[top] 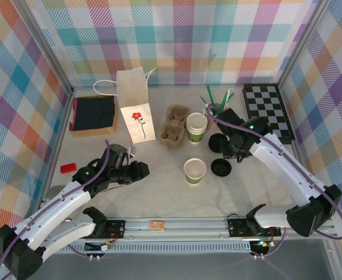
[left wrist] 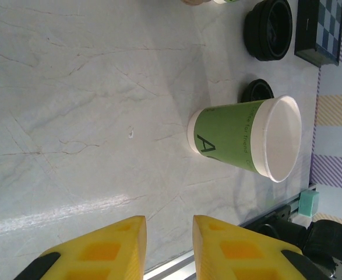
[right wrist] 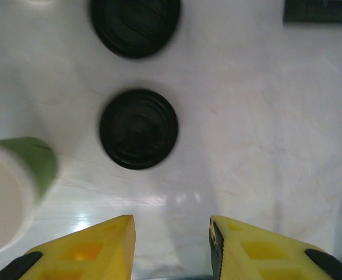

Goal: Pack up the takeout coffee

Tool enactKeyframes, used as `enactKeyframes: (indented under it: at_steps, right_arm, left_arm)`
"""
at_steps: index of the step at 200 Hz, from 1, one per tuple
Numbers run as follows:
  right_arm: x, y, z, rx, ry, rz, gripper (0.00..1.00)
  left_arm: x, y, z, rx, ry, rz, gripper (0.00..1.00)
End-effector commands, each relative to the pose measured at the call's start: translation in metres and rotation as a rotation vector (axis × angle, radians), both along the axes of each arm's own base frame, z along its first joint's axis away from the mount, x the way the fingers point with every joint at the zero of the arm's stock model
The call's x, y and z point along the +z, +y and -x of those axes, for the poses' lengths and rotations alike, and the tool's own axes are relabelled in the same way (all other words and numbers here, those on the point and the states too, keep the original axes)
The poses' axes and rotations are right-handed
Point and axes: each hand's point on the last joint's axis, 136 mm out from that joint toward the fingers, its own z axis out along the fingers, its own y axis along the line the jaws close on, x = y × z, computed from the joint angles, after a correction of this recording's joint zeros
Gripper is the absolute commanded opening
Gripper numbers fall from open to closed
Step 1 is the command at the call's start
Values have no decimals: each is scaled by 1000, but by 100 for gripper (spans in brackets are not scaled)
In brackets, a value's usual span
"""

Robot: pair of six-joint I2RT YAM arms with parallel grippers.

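The takeout coffee cup (top: pixel 194 171), green with a white rim, stands upright near the table's middle with its top open. In the left wrist view the cup (left wrist: pixel 240 140) is ahead of my left gripper (left wrist: pixel 169 245), well apart from it. That gripper (top: pixel 140 170) hovers left of the cup, jaws a little apart and empty. A flat black lid (top: pixel 221 168) lies just right of the cup. My right gripper (top: pixel 225 153) hangs over that lid (right wrist: pixel 138 128). Its jaws (right wrist: pixel 172 245) are open with bare table between them. The cup's edge (right wrist: pixel 13 186) shows at the left.
A second black lid (right wrist: pixel 134 23) lies beside the first one. Behind the cup stand a stack of cups (top: pixel 196 127), a pulp cup carrier (top: pixel 173 124) and a white paper bag (top: pixel 134 105). A chessboard (top: pixel 268 111) lies back right, a dark box (top: pixel 94 114) back left.
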Motion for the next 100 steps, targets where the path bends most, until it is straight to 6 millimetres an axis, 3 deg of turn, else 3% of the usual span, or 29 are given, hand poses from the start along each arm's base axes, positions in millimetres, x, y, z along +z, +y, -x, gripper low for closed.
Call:
enactKeyframes:
  at_steps: [1,41,100]
  right_arm:
    - [-45,17,5,31,102,-84,38]
    - [-104,35,1,56,203,-141,33]
    - [-127,52,-11,99,233,-170,32]
  left_arm:
    - [6,3,-1,-7,-11,-11,28]
    - [4,4,1,-10,-7,-17,28]
    - [0,7,2,-3,-8,-19,28]
